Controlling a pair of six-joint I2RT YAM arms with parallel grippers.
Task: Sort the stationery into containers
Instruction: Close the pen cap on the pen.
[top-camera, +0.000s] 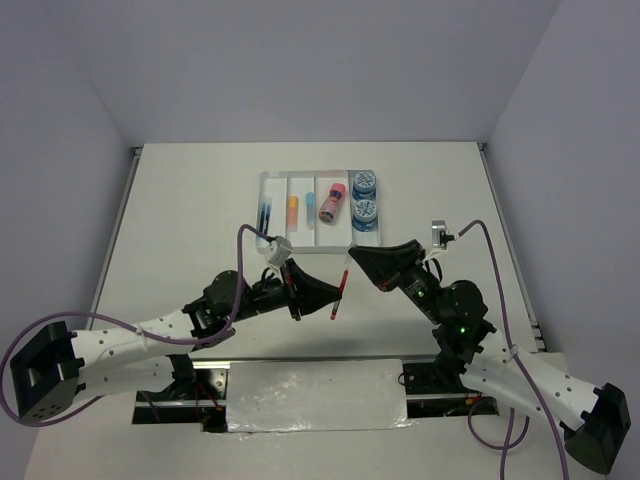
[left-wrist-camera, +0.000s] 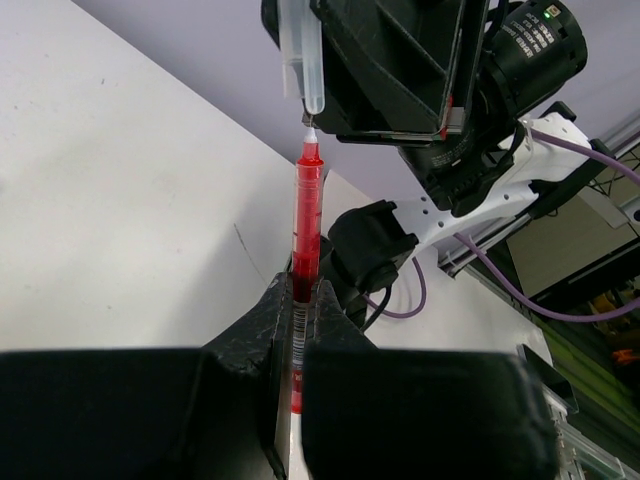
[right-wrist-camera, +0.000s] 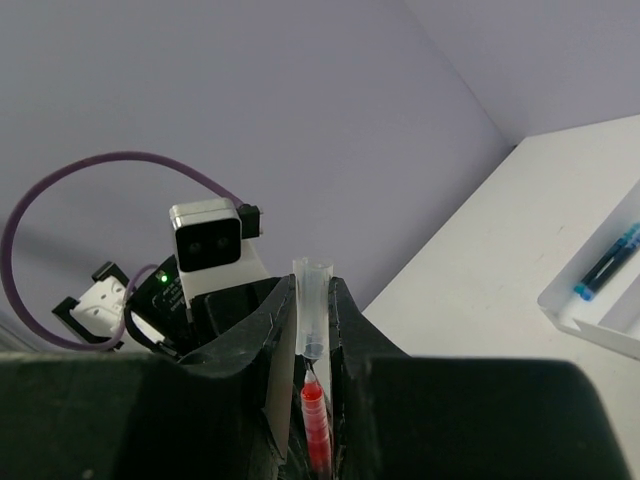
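My left gripper (top-camera: 333, 292) is shut on a red pen (top-camera: 340, 293) and holds it above the table in front of the tray. In the left wrist view the red pen (left-wrist-camera: 308, 215) sticks out of my left gripper (left-wrist-camera: 297, 300), its tip right at the mouth of a clear pen cap (left-wrist-camera: 304, 55). My right gripper (top-camera: 356, 256) is shut on that clear cap (right-wrist-camera: 312, 310), with the red pen (right-wrist-camera: 316, 420) just below it. The clear divided tray (top-camera: 318, 236) holds two blue pens (top-camera: 265, 213), an orange highlighter (top-camera: 293, 207), light-blue highlighter (top-camera: 308, 203), pink cylinder (top-camera: 332, 203) and two blue jars (top-camera: 364, 183).
The two arms meet tip to tip just in front of the tray's near edge. Purple cables loop beside both arms. The tray's corner with the blue pens (right-wrist-camera: 607, 262) shows at the right of the right wrist view. Walls close the table's sides and back.
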